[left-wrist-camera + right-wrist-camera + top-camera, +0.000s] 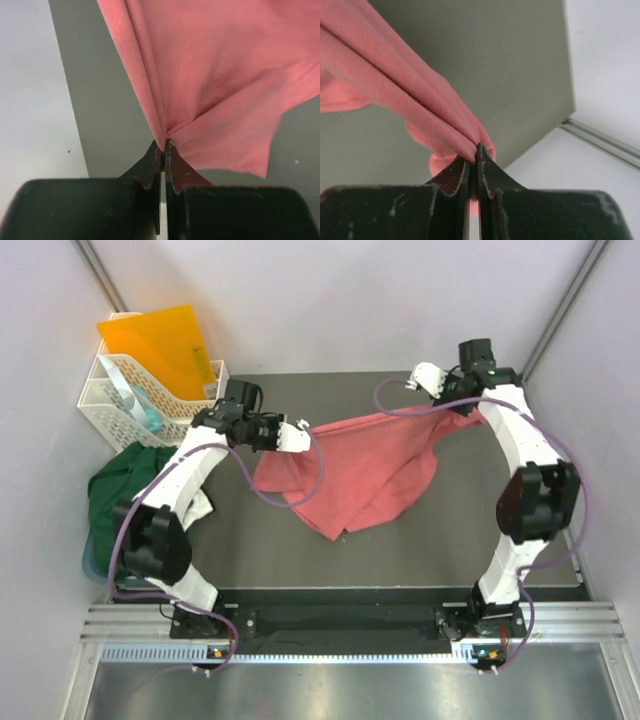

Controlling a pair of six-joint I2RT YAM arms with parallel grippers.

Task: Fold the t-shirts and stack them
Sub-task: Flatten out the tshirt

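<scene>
The salmon-pink t-shirt (360, 472) hangs stretched between my two grippers above the dark table. My left gripper (303, 436) is shut on its left edge; in the left wrist view the cloth (215, 80) bunches into the closed gripper (163, 145). My right gripper (432, 380) is shut on the shirt's far right corner; in the right wrist view a folded hem (410, 100) runs into the closed gripper (474, 152). The dark green t-shirt (125, 477) lies crumpled at the table's left edge, under my left arm.
A white plastic basket (140, 400) holding an orange folder (160, 345) stands at the back left. A light blue object (92, 558) lies below the green shirt. Walls close in on the left, right and back. The dark mat (420, 560) ends at the metal rail in front.
</scene>
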